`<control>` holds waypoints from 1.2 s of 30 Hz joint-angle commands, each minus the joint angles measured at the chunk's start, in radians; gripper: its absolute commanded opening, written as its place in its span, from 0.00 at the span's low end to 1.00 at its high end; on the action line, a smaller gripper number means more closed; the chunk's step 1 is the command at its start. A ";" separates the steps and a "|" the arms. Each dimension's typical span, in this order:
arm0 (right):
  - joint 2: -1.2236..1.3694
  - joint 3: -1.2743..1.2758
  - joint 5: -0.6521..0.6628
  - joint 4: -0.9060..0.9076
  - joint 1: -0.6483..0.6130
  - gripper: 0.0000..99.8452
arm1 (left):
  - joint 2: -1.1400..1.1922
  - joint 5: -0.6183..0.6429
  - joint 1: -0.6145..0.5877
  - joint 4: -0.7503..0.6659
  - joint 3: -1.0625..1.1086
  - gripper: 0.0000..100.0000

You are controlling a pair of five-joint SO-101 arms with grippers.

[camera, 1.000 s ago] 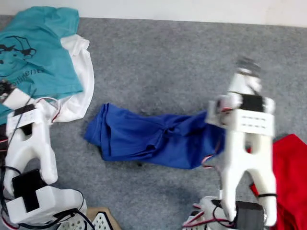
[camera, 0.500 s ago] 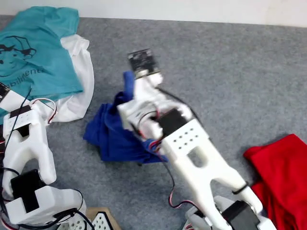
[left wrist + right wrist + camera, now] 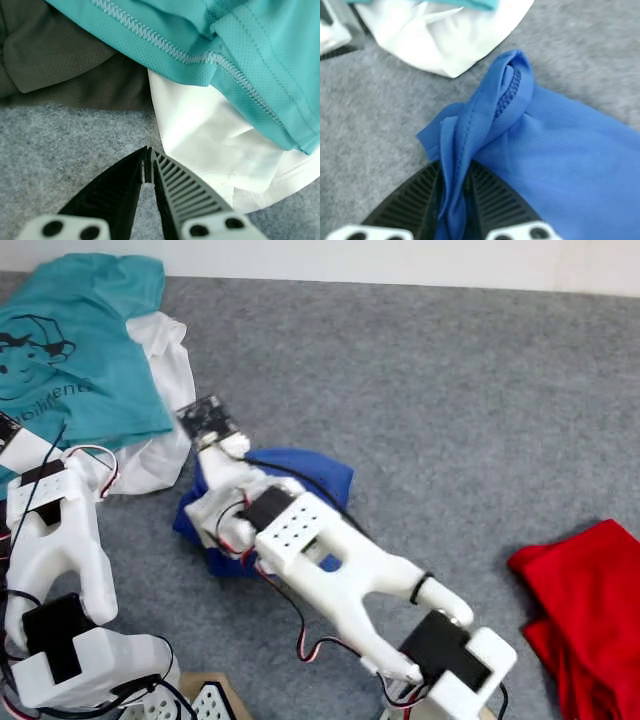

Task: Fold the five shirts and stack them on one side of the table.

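Far left, the teal shirt [image 3: 80, 340] lies spread at the table's corner, and the white shirt [image 3: 170, 420] pokes out from under it, its edge curling onto the grey table [image 3: 450, 370]. The left arm [image 3: 55, 540] stands at that near-left corner, its wrist by the white cloth. In its wrist view the left gripper [image 3: 149, 162] is closed with nothing between the fingers, tips pressed together over bare grey surface, just beside the white shirt's [image 3: 210, 145] edge. There the teal hem [image 3: 210, 40] overlaps the white, and a dark cloth [image 3: 55, 55] shows under the teal on the other side. Moving across to the middle, the blue shirt [image 3: 315, 475] sits bunched in a heap just right of the white shirt, close to it, though I cannot tell if they touch. The right arm [image 3: 330, 560] stretches from its base near the front edge diagonally up and left, right over that blue heap. Its wrist view gives the detail: the right gripper [image 3: 454, 172] is clamped on a gathered fold of the blue shirt [image 3: 560, 150], a stitched seam standing up out of the fingers, with the white shirt [image 3: 445, 35] near beyond it. Far right, well apart, the red shirt [image 3: 580, 610] lies crumpled at the table's right edge.
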 commanded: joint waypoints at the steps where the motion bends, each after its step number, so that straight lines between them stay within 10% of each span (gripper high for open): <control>1: -0.002 -0.056 -0.012 -0.018 -0.051 0.01 | -0.002 0.003 -0.015 -0.015 -0.010 0.01; 12: -0.110 -0.062 0.089 0.114 -0.036 0.22 | -0.002 0.000 -0.013 -0.015 -0.007 0.01; 36: -0.670 0.518 0.129 0.101 0.090 0.22 | -0.018 -0.124 0.240 0.084 0.008 0.01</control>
